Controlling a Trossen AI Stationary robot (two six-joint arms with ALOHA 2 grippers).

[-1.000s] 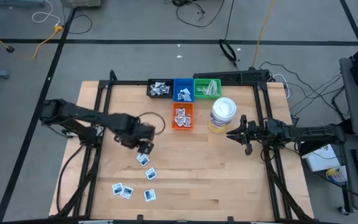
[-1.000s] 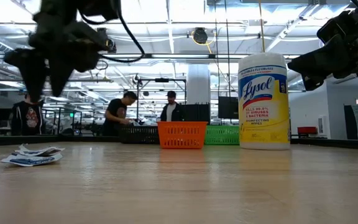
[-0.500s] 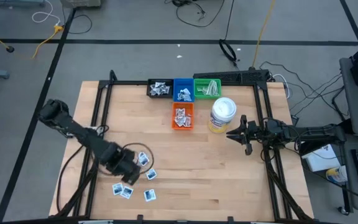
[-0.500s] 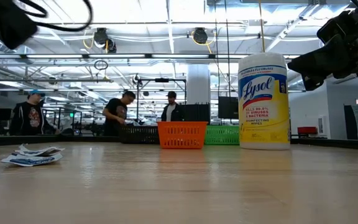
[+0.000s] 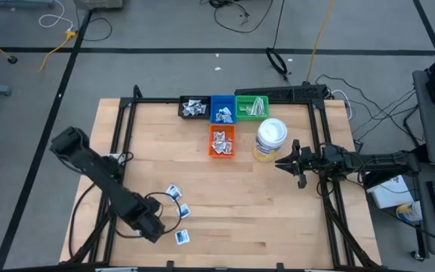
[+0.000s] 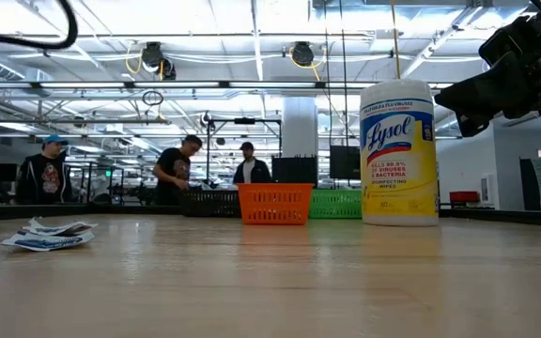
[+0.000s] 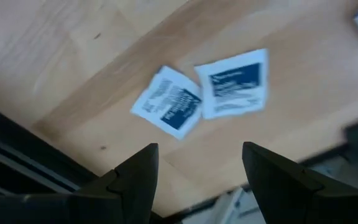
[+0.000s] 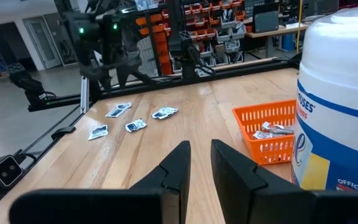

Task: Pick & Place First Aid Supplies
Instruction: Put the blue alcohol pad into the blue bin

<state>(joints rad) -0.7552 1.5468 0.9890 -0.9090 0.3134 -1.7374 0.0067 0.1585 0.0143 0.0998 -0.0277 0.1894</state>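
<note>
My left gripper (image 5: 151,227) hangs well to the left of the orange bin (image 5: 222,141) and far forward of it, close to the table (image 5: 278,219) edge. Its fingers (image 7: 138,174) are spread wide with nothing between them. Straight under that gripper lie two packets (image 7: 168,101), flat on the wood and overlapping at one corner, white with dark blue print; I touch neither. Four more loose packets (image 5: 183,212) lie a little nearer the orange bin, still left and forward of it, the two farthest back overlapping each other. Behind the orange bin stands a row of three bins: a black bin (image 5: 194,107) behind and to its left, a blue bin (image 5: 222,109) directly behind it, and a green bin (image 5: 252,106) behind and to its right. All four bins hold supplies. Just right of the orange bin stands a wipes tub (image 5: 270,140), upright with its lid on. My right gripper (image 5: 280,163) waits right of the orange bin, beyond the tub and raised off the table, its fingers (image 8: 178,163) drawn near each other with a slim gap, grasping nothing.
</note>
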